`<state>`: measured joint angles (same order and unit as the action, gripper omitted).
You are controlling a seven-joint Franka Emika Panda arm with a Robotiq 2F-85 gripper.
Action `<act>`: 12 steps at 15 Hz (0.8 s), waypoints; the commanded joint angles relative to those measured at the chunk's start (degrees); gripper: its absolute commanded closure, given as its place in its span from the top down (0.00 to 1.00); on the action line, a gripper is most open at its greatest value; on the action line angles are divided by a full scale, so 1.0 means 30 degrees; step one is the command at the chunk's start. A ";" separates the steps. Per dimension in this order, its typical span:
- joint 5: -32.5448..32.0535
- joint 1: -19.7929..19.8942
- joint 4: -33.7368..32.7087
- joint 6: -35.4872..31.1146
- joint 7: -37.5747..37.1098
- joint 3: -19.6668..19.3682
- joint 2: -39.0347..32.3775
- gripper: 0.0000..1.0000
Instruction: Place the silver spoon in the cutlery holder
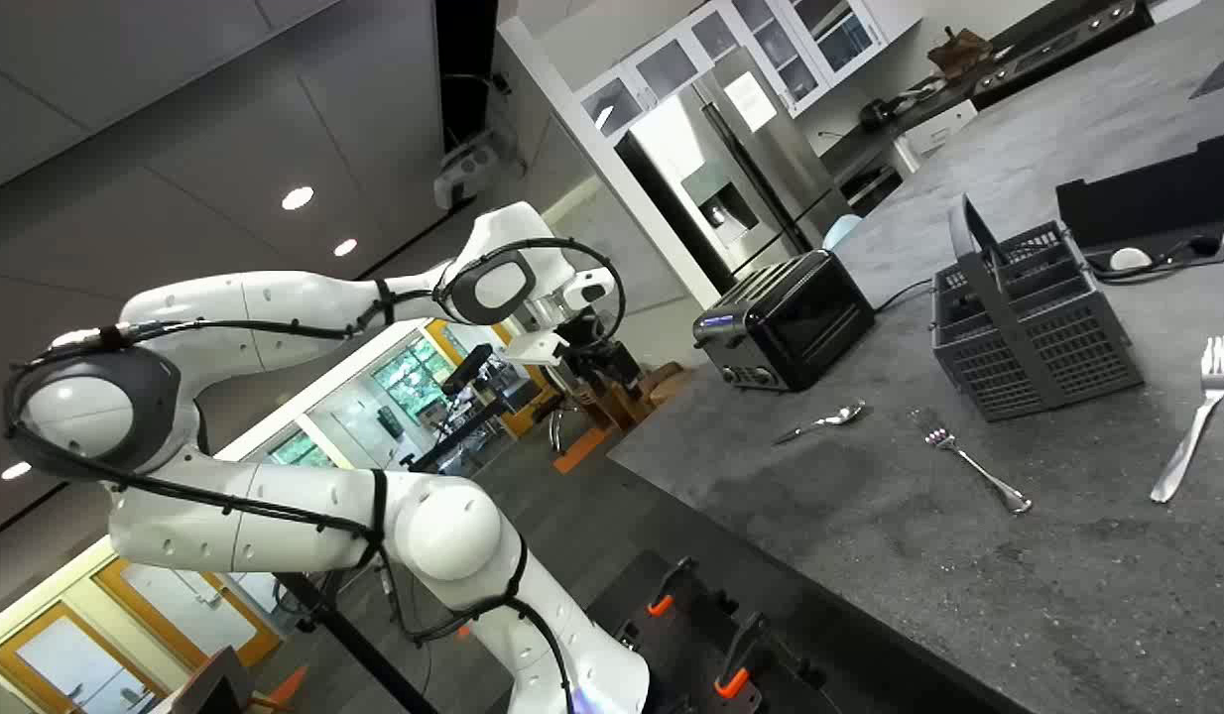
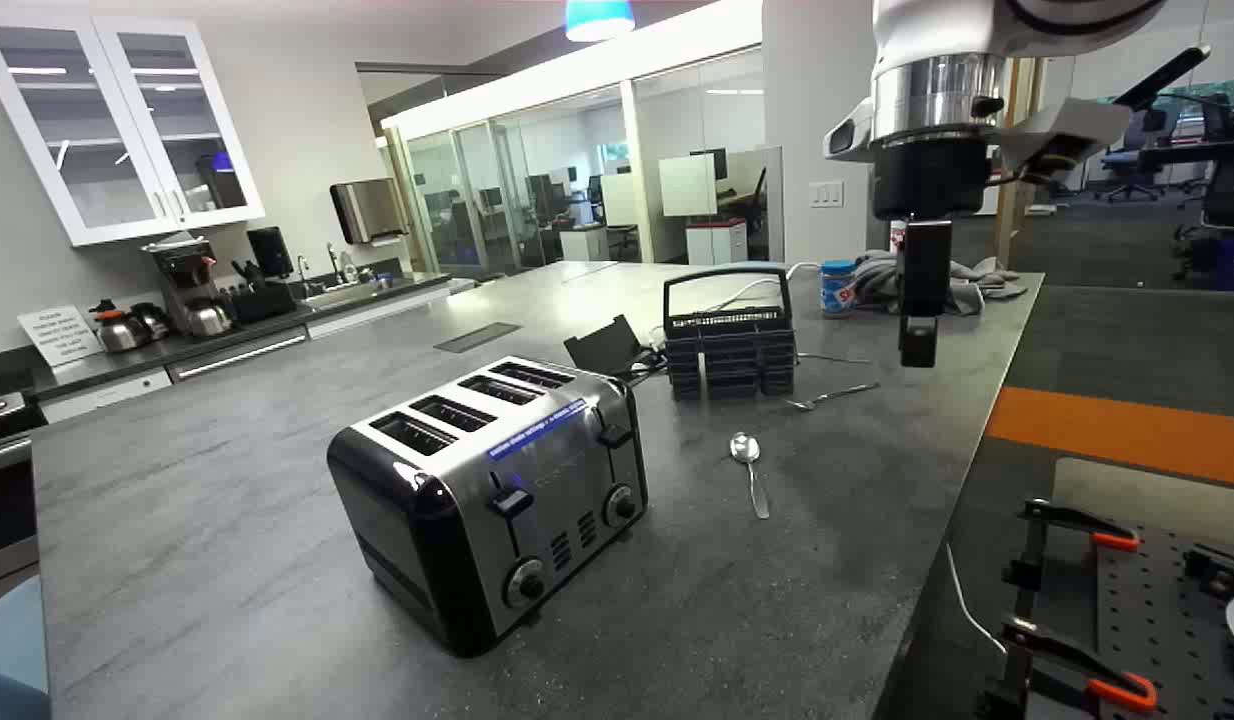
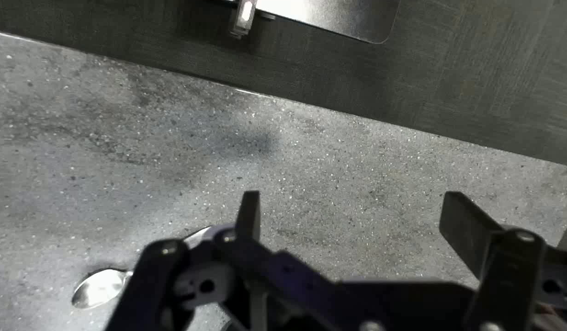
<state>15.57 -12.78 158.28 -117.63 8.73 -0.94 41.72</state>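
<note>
Evidently at the approach, with the pick-up yet to make. In an exterior view, find the silver spoon (image 1: 834,418) flat on the worktop (image 1: 870,516) between toaster (image 1: 791,327) and nearer fork (image 1: 979,471), close to the upright cutlery holder (image 1: 1039,332). In an exterior view, see the claw (image 2: 917,345) hanging high near the worktop's edge, with free room on the spoon's edgeward side. In the wrist view, note it spread wide around nothing. Next, in all likelihood, to shift inward over the spoon, then descend and pinch.
</note>
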 commanded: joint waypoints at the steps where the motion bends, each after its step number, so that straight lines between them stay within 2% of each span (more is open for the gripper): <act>1: 0.0144 0.0235 -0.0041 0.0091 0.0130 0.0207 -0.0002 1.00; 6: 0.0144 0.0235 -0.0041 0.0091 0.0130 0.0207 -0.0002 1.00; 9: -0.0289 0.1203 0.0157 -0.2028 -0.1403 0.0878 -0.0029 1.00; 12: -0.0927 0.2402 0.0140 -0.5066 -0.3088 0.1307 -0.0929 1.00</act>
<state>14.49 -9.12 158.45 -125.90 3.92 0.98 41.28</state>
